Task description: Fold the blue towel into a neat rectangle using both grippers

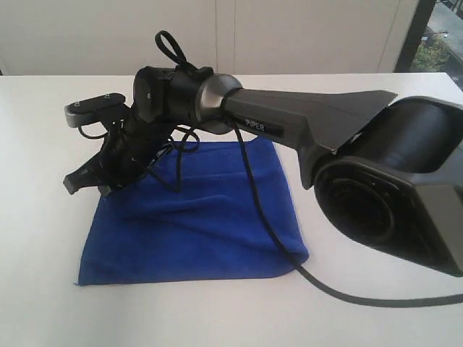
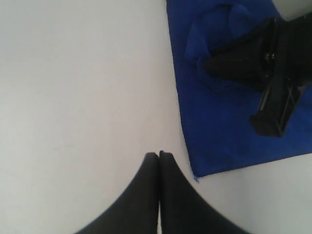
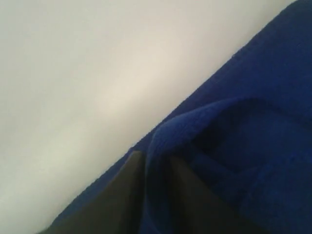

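White tabletop (image 1: 43, 217) under pale wall panels (image 1: 108, 36), with the blue towel (image 1: 210, 231) lying in the middle.

Out past the towel's left edge, my left gripper (image 2: 159, 155) hangs over bare table, its fingers pressed together on nothing, just beside one corner of the cloth. The towel lies flat as a rough rectangle, apart from its far left corner, which is bunched up. There my right gripper (image 3: 152, 163) is above a raised fold, with a small empty gap between its fingers. That arm reaches across from the right over the towel's far edge, and its silver PiPER band (image 1: 257, 126) faces the camera. A black cable (image 1: 275, 238) trails over the towel's right side onto the table. A window (image 1: 438, 36) with greenery sits at the far right.
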Controlling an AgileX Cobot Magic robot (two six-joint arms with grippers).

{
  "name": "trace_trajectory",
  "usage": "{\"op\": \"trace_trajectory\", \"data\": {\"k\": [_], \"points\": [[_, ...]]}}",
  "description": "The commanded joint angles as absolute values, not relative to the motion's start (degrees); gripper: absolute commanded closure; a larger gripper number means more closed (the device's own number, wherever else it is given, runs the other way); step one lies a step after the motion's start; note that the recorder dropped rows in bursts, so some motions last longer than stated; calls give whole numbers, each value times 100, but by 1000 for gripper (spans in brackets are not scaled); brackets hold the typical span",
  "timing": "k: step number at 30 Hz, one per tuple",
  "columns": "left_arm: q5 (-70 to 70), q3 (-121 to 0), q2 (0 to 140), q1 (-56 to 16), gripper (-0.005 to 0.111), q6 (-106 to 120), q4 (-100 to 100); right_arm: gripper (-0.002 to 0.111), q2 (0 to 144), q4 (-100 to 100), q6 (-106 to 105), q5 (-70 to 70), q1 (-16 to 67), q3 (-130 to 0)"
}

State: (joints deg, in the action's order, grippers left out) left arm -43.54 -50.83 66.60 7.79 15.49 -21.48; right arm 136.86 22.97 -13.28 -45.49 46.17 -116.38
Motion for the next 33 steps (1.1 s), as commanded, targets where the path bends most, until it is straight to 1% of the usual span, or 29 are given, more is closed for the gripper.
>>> {"op": "trace_trajectory", "data": {"k": [1,3,4,8,11,15,22,29,33], "points": [[-4411,-5080,6604,789,107,1561,-2251,64,13372,2353,-1332,-4771,4618,-11829],[-4411,-5080,6604,789,107,1561,-2251,58,13207,2338,-1316,-4957,4571,-11884],[-4411,-5080,6604,789,107,1561,-2251,58,13105,2315,-1270,-5050,4517,-11890],[-4411,-5080,6604,789,107,1561,-2251,64,12845,1886,-1142,-5452,4151,-11898],[-4411,-5080,6604,789,107,1561,-2251,78,12853,1543,-1142,-5756,3695,-11867],[-4411,-5080,6604,789,107,1561,-2251,108,13054,1285,-1281,-6060,3144,-11853],[-4411,-5080,6604,789,107,1561,-2251,108,13564,1288,-1301,-5698,2410,-11845],[-4412,-5080,6604,789,107,1561,-2240,108,14041,727,-1321,-5404,2174,-11845],[-4412,-5080,6604,789,107,1561,-2240,108,14175,543,-1321,-5516,2048,-11845]]}}
